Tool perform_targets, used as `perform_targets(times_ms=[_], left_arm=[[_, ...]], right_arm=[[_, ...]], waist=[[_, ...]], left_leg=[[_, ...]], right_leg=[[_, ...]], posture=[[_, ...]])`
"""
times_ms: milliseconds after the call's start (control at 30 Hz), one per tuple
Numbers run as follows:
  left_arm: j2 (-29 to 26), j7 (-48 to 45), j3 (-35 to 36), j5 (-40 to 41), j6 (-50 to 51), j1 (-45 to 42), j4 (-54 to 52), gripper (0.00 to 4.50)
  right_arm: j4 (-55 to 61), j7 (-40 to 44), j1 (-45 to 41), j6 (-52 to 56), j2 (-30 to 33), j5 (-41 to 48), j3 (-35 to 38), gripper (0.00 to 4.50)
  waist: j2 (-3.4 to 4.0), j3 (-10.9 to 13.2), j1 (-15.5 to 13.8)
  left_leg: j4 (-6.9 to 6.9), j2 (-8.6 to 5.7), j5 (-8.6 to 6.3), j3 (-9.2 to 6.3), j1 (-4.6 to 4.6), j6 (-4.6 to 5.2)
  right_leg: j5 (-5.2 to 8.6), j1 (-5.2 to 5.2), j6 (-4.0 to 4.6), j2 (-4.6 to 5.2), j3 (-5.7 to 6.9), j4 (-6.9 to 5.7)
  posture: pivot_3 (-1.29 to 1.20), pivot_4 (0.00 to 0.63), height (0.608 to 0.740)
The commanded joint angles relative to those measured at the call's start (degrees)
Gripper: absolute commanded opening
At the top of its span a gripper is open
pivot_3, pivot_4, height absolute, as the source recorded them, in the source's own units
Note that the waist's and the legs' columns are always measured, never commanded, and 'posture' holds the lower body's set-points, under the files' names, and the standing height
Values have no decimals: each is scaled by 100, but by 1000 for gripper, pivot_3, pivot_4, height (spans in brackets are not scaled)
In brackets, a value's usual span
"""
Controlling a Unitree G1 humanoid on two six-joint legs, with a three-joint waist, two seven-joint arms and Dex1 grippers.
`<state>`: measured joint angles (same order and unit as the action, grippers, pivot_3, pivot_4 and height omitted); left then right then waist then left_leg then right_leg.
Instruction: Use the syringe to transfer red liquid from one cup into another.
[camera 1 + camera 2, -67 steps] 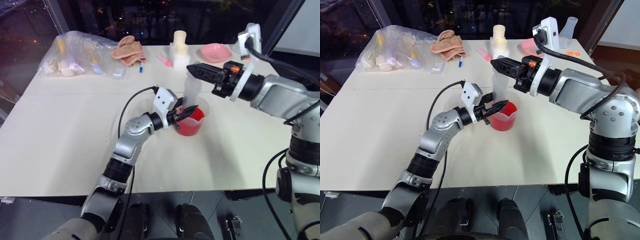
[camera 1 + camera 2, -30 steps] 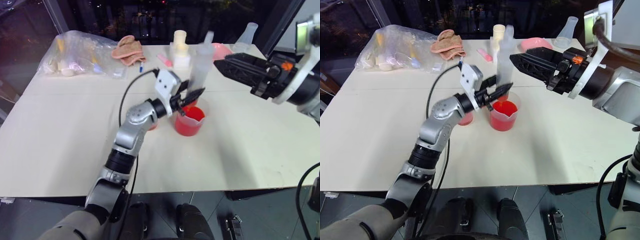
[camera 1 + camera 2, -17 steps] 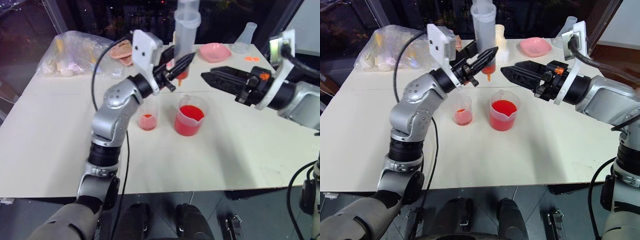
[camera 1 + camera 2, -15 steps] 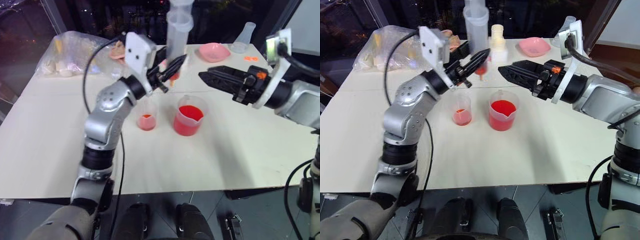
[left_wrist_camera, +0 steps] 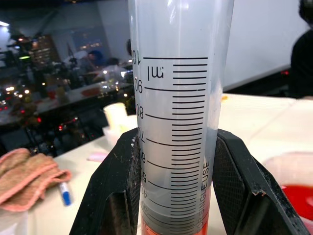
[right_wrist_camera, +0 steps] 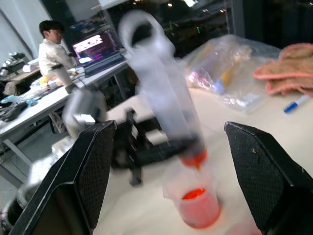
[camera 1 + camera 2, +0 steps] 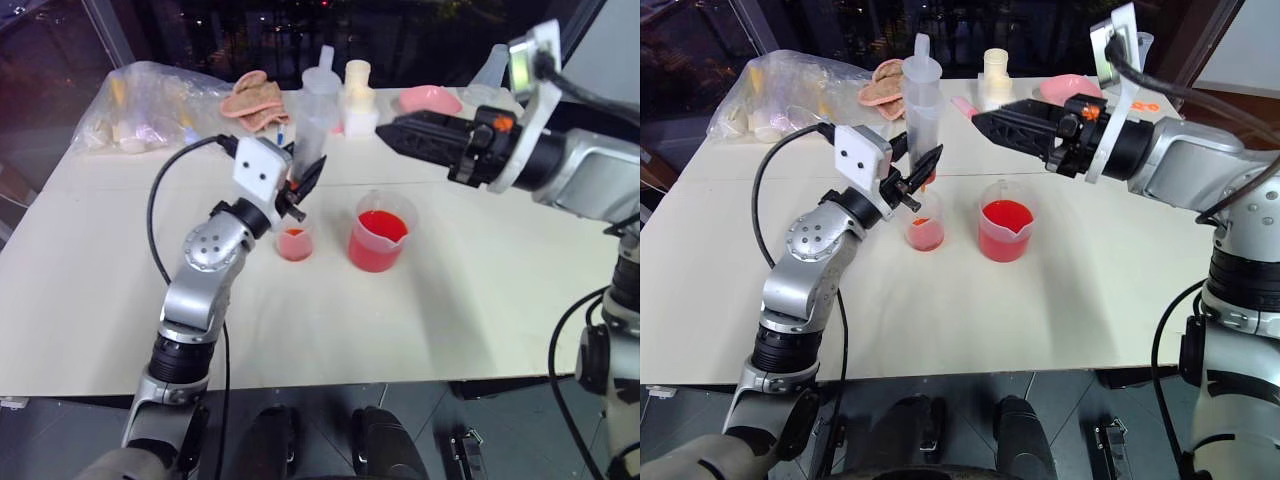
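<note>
The syringe [image 7: 921,110] stood near upright in the upper centre-left of the right eye view, clamped low on its barrel by your left gripper [image 7: 918,172], both black fingers pressed flat on the clear wall just above the red liquid [image 5: 176,226] sitting in the bottom of the barrel. Its orange tip [image 6: 194,160] hung just over the small beaker [image 7: 924,226], which already held a shallow red pool. The plunger [image 7: 919,56] was pushed most of the way in.

My read on handling: the barrel was light, stiff plastic, smooth and round, so it would tend to twist or slide in a two-finger pinch. The low grip kept the tip steady but left the long upper end free to sway. Pushing the plunger would load the grip straight down, so you'd have wanted the push centred on the thumb rest, along the barrel's axis, not off to a side.

Your right gripper [image 7: 985,126] was at upper centre, fingers spread wide and holding nothing, pointing toward the syringe's upper part but apart from it.

The large beaker [image 7: 1005,225] sat just right of the small one, roughly half full of red. Both are thin and tip-prone, so a sideways knock from the tip risked a spill on the table [image 7: 1060,300].
</note>
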<state>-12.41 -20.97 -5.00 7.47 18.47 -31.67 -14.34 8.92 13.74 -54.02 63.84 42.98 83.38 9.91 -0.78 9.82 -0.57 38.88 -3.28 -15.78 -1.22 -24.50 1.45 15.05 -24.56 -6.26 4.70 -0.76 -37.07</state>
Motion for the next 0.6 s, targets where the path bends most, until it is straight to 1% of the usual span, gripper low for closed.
perform_targets(times_ms=[33,167,267,467,600], left_arm=[[6,29,35,-56,-261,-29,-16,1525],[-11,2,54,-81,-371,7,110,1525],[-4,11,78,-77,-400,37,197,1525],[73,49,10,-101,-441,74,270,1525],[124,71,-44,-120,-426,130,220,1525]], right_arm=[[134,-508,-298,-77,-342,407,85,3677],[220,-849,-384,-203,-703,494,65,3677],[216,-975,-423,-234,-846,481,58,3677],[130,-1083,-513,-341,-1120,128,-56,3677],[64,-999,-506,-364,-1236,-128,-132,3677]], waist=[[0,0,-3],[0,0,-24],[0,0,-19],[0,0,-6],[0,0,-5]], left_leg=[[0,0,0,0,0,0],[0,-1,0,0,-2,0],[1,-2,0,1,-3,0],[1,-2,0,0,-2,0],[1,-2,0,1,-2,0]], right_leg=[[0,0,0,0,0,0],[0,0,0,1,1,2],[0,1,0,1,1,3],[0,-1,0,0,2,-1],[0,-1,0,0,1,-1]], posture=[[0,150,740],[0,150,740],[0,150,740],[0,150,740],[0,150,740]])
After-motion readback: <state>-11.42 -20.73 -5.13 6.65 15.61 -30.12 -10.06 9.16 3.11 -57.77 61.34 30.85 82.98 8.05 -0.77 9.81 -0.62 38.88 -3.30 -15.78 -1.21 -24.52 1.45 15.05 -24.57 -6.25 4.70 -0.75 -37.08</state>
